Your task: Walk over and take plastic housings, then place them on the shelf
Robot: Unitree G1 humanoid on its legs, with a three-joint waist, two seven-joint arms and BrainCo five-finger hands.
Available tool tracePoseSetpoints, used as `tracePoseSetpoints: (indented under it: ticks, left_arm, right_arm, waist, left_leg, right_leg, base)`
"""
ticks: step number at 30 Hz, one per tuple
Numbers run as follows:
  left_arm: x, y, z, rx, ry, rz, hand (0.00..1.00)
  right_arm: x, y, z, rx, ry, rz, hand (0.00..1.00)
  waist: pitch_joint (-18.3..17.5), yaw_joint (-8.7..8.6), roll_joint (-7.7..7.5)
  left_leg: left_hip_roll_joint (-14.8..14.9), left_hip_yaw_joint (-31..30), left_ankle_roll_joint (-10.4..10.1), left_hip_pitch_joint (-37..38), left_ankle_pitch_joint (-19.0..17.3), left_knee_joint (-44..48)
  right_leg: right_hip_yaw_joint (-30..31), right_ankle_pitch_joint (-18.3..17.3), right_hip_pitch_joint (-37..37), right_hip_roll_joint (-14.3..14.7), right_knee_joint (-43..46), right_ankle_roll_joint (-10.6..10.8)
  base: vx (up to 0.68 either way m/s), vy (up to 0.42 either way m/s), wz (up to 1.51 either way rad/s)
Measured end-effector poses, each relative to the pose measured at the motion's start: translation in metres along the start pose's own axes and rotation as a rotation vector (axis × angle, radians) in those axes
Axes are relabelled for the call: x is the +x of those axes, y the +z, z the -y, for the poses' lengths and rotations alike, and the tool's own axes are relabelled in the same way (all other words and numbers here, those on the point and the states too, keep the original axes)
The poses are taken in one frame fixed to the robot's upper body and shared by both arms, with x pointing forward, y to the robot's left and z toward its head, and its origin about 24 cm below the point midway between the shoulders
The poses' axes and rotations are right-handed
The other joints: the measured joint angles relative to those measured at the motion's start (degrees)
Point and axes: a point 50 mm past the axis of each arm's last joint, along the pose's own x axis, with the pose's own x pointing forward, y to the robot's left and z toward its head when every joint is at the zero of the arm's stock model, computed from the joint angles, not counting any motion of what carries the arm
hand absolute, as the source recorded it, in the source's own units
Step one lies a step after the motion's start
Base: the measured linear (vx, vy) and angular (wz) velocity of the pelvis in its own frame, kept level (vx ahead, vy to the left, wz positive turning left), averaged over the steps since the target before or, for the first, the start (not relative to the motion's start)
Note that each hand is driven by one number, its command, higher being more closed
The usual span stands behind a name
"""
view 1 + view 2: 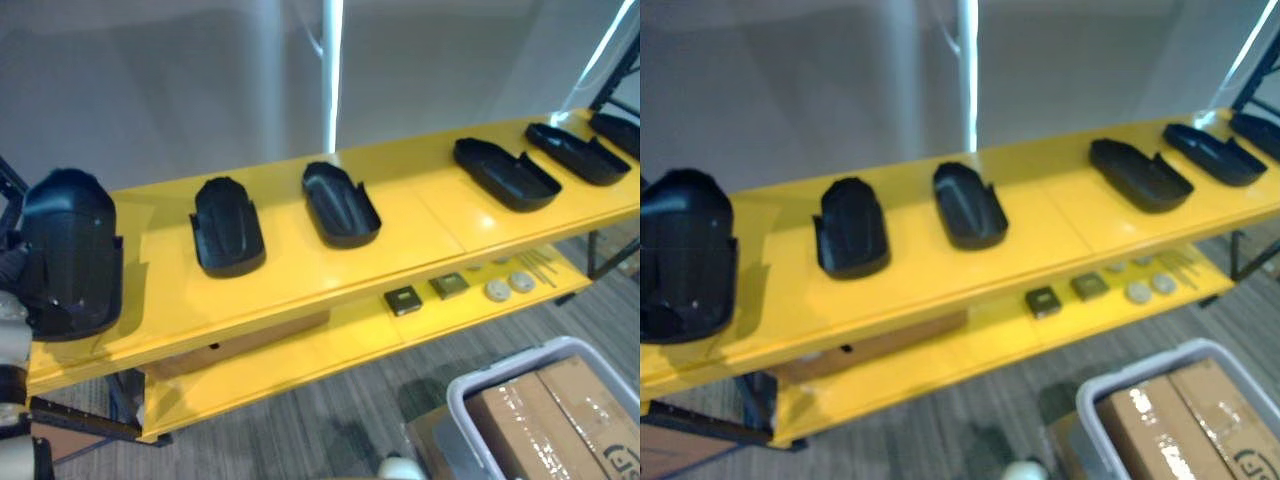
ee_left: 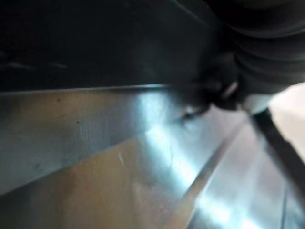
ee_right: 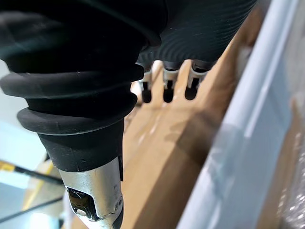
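Note:
Several black plastic housings lie in a row on the yellow shelf's top board (image 1: 420,225): one (image 1: 227,228) left of the middle, one (image 1: 340,205) at the middle, and others (image 1: 505,173) (image 1: 577,152) toward the right end. Another black housing (image 1: 70,250) is just above the shelf's left end, casting a shadow on the board. My left hand (image 1: 10,268) holds it by its left side, with the dark cover (image 2: 257,47) beside the housing's dark surface (image 2: 95,38). My right hand (image 3: 200,28) hangs with straight fingers (image 3: 167,88) over brown cardboard, holding nothing.
The lower yellow board (image 1: 330,350) carries two small square parts (image 1: 403,300) and round discs (image 1: 510,286). A grey bin (image 1: 470,395) with cardboard boxes (image 1: 560,420) stands on the carpet at the lower right. Black shelf posts (image 1: 615,75) rise at the right end.

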Motion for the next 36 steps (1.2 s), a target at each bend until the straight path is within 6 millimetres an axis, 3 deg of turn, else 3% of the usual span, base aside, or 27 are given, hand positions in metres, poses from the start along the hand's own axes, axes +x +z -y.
tracePoseSetpoints:
  ticks: [3,8,9,16,28,36]
  left_arm:
    - [0.002,-0.016,0.003,0.01,-0.01,-0.086,1.0]
    - [0.003,-0.031,0.006,0.015,0.008,-0.159,1.0]
    - [0.003,-0.031,0.007,0.013,0.01,-0.159,0.0]
    - [0.002,-0.027,0.021,-0.024,0.027,-0.136,0.0]
    - [0.002,-0.019,0.019,-0.035,0.082,-0.063,0.0]
    - [0.003,0.006,0.022,-0.177,0.139,0.038,0.0]
  right_arm:
    - [0.001,-0.006,0.006,0.0,-0.017,-0.023,0.0]
    - [0.0,-0.013,0.01,0.0,-0.019,-0.057,0.0]
    - [0.0,-0.014,0.011,-0.002,-0.021,-0.058,0.0]
    - [0.0,-0.014,0.012,0.001,-0.005,-0.059,0.0]
    - [0.001,-0.013,0.011,0.0,0.028,-0.054,0.0]
    - [0.003,-0.011,0.012,-0.01,0.048,-0.04,0.0]
  waist:
    - [0.1,0.07,-0.28]
    - [0.2,0.22,-0.49]
    - [0.2,0.24,-0.49]
    - [0.4,0.18,-0.46]
    - [1.0,-0.9,-0.77]
    - [2.1,-1.39,0.91]
  left_leg:
    - [0.5,0.5,0.2,0.4,0.2,0.1]
    - [-0.3,1.4,0.7,0.8,-0.1,0.1]
    - [-0.4,1.4,0.8,0.8,-0.1,0.1]
    - [-0.4,1.1,0.8,0.7,-0.3,0.0]
    - [-1.2,1.3,1.4,1.0,-0.5,0.3]
    - [-1.9,2.4,1.6,1.3,-0.8,1.4]
  right_leg:
    - [0.0,1.2,-0.1,0.7,0.0,-1.6]
    - [-0.1,2.3,-0.3,-0.1,0.0,-1.2]
    - [-0.2,2.4,-0.3,-0.2,0.0,-1.1]
    - [-0.3,2.4,-0.9,-0.4,1.7,-1.1]
    - [-0.2,2.4,-1.1,-1.3,2.6,-1.1]
    - [-0.1,2.5,-1.1,-2.0,2.6,-1.0]
  base:
    - [0.0,-0.006,-0.06]
    - [-0.01,0.009,-0.09]
    - [0.0,0.0,0.0]
    - [0.0,-0.009,0.02]
    - [0.0,-0.004,0.0]
    - [0.0,-0.008,-0.06]
